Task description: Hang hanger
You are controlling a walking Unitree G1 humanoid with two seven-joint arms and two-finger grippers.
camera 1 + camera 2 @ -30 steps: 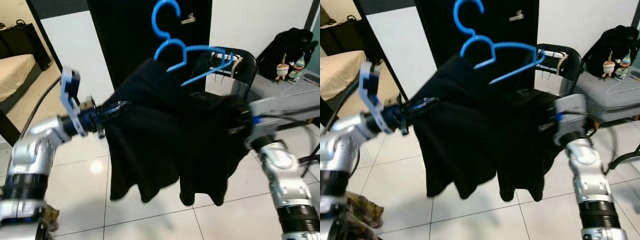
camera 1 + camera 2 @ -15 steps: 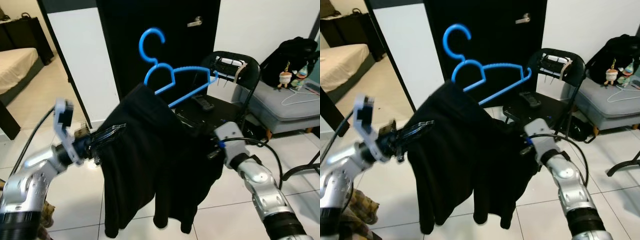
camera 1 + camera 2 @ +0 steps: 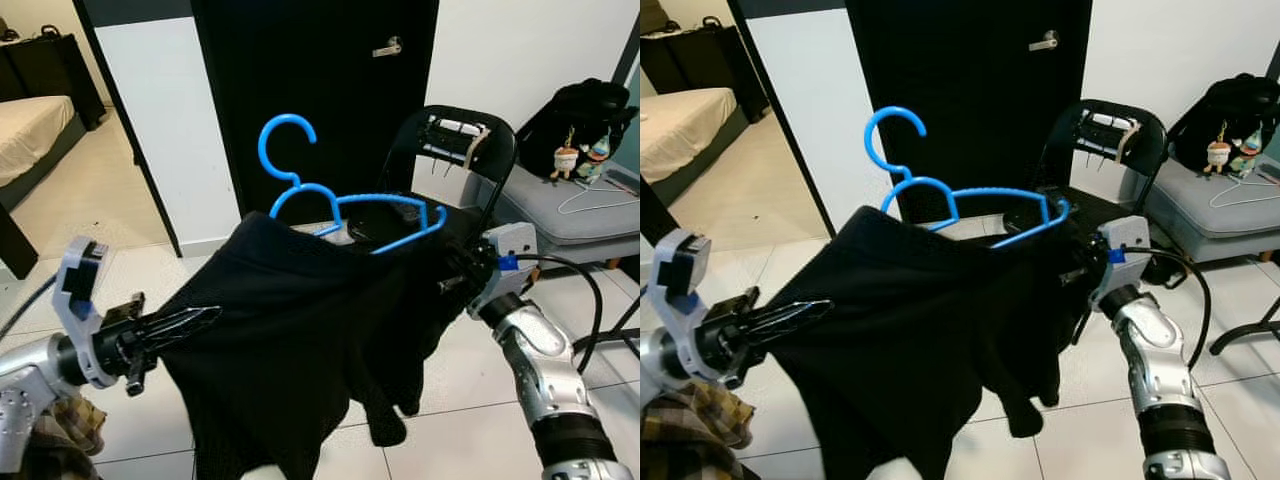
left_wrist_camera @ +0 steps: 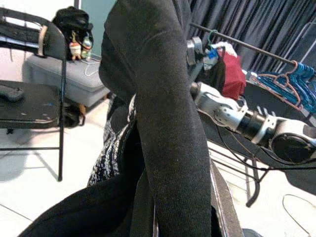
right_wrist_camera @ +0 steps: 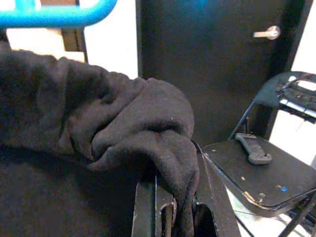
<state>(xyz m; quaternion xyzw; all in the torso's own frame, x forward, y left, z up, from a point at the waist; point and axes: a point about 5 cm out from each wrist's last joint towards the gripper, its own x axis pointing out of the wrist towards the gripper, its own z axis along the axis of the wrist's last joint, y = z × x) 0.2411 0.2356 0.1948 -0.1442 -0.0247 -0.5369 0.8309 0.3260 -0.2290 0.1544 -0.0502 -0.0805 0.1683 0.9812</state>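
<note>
Between the two raised arms, a black garment [image 3: 300, 340] sags with the blue hanger [image 3: 345, 205] riding its far top edge, hook up, bar running left to right. The left gripper [image 3: 180, 325] pinches the cloth's left edge; the right gripper [image 5: 170, 197] is clamped on a bunched fold, nearer the hanger's right tip.

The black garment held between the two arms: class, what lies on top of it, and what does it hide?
A blue hanger lies on top of the black garment, hook upward. Cloth hides the hanger's left shoulder and the right gripper's fingers.
</note>
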